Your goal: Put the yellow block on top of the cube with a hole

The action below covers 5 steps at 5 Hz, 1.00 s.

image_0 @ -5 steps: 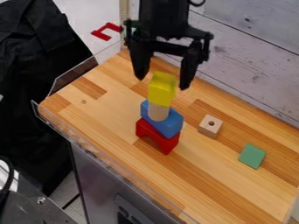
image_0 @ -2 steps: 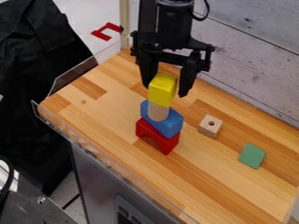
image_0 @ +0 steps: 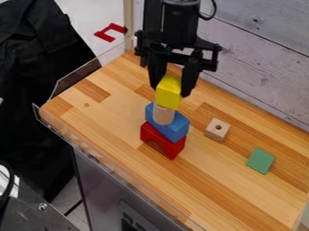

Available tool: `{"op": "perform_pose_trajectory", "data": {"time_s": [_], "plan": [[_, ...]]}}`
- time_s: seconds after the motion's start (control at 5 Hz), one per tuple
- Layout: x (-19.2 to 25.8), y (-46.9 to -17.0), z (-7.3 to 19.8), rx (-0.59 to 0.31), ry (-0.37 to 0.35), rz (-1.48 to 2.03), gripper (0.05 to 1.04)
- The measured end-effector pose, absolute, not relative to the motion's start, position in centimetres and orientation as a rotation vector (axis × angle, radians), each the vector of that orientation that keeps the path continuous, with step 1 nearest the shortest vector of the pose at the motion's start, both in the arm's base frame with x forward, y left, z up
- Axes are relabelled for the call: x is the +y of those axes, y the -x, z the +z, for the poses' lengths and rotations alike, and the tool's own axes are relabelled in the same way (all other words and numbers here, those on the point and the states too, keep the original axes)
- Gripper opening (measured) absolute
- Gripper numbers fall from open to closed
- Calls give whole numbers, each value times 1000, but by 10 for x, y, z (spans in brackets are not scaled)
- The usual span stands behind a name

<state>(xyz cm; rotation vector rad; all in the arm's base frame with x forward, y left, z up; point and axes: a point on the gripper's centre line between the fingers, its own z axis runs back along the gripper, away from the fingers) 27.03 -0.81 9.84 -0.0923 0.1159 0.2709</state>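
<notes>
The gripper (image_0: 170, 91) hangs in the upper middle, shut on the yellow block (image_0: 168, 98), with one finger on each side of it. That block stands at the top of a stack, above a pale wooden cylinder (image_0: 163, 115). Under the cylinder comes a blue block (image_0: 173, 129), and a red arch (image_0: 159, 140) forms the base. To the right of the stack, the small wooden cube with a hole (image_0: 217, 130) rests on the wooden surface, its hole facing up.
A green block (image_0: 260, 160) lies on the wooden counter (image_0: 211, 180), right of the cube. A whitewashed plank wall (image_0: 259, 58) runs along the back right. Clear panels edge the counter's left side, and a red piece (image_0: 110, 32) lies beyond it.
The gripper came down and a little right around the yellow block, and its fingers drew together onto it. The block shifted slightly; the cube and the lower stack stayed put.
</notes>
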Motion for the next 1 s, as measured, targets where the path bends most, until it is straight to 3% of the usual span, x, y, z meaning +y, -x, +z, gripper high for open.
{"op": "perform_pose_trajectory", "data": {"time_s": [0.2,0.6,0.8,1.0], "plan": [[-9,-289,116,66,63,229,558],[-40,-340,123,1,71,42,558],[-50,-347,100,1,129,18,558],[-51,-343,84,26,142,22,558]]}}
